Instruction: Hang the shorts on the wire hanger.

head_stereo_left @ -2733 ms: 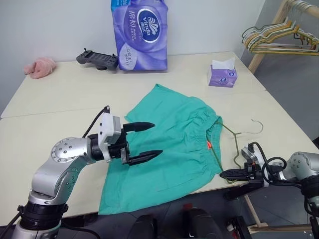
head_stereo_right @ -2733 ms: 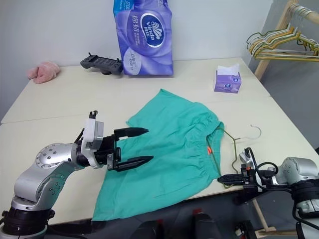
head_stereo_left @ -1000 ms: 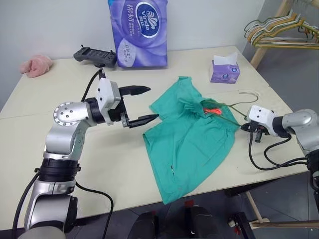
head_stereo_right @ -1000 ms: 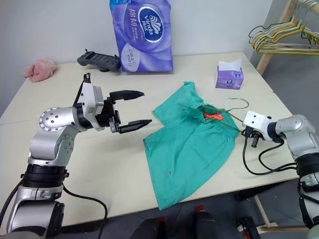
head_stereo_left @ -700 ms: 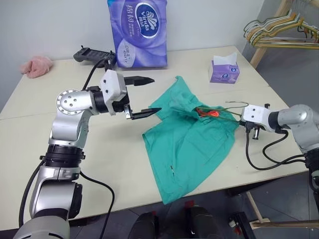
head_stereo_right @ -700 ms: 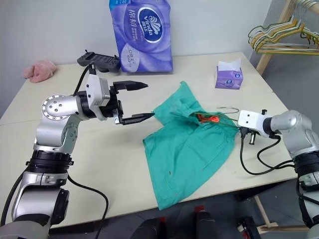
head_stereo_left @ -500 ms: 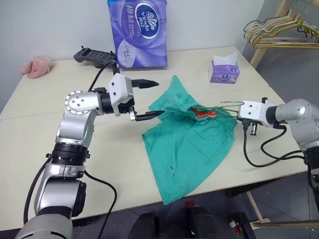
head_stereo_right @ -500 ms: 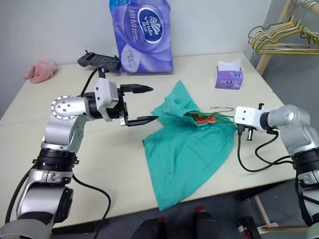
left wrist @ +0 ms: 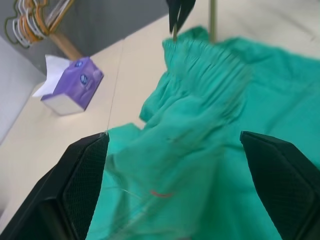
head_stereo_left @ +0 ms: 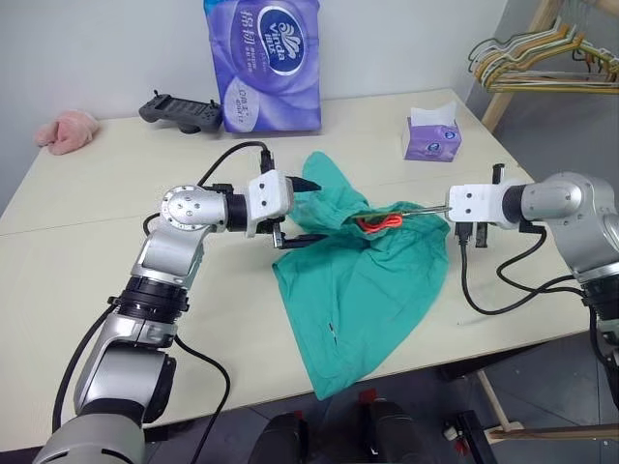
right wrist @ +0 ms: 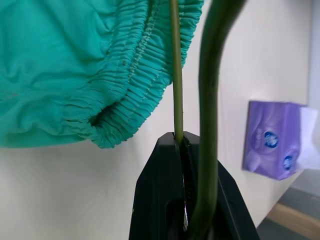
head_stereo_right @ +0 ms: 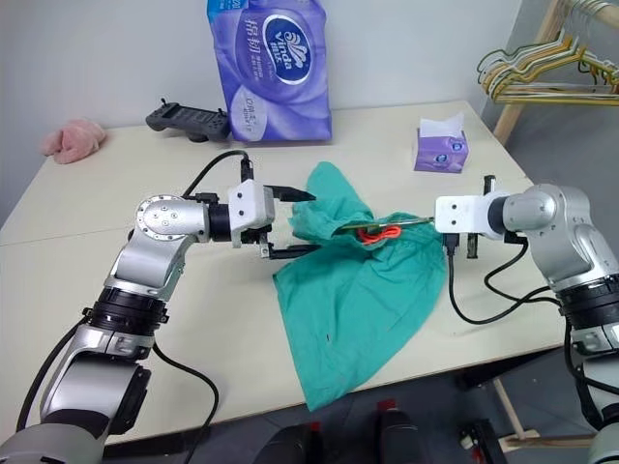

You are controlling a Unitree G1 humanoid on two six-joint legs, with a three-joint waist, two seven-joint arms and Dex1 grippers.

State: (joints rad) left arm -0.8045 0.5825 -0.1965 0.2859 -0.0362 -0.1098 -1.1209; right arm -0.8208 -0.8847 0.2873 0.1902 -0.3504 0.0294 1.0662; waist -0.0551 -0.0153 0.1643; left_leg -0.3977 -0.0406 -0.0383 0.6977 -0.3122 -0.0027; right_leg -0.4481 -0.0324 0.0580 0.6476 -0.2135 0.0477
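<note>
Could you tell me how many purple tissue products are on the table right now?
2: a large tissue pack standing at the table's far edge, and a small tissue box further right, beyond the shorts.

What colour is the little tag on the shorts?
Orange-red tag on the teal-green cloth shorts, clearest in the right eye view.

Silver jointed arms [head_stereo_left: 179,246] — white wrist blocks, black cables, black jaws.

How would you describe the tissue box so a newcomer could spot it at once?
Start at the cream table and look to its far right area, beyond the teal shorts. The tissue box is small and purple with a white tissue poking up, far smaller than the tall purple paper pack standing by the wall.
</note>
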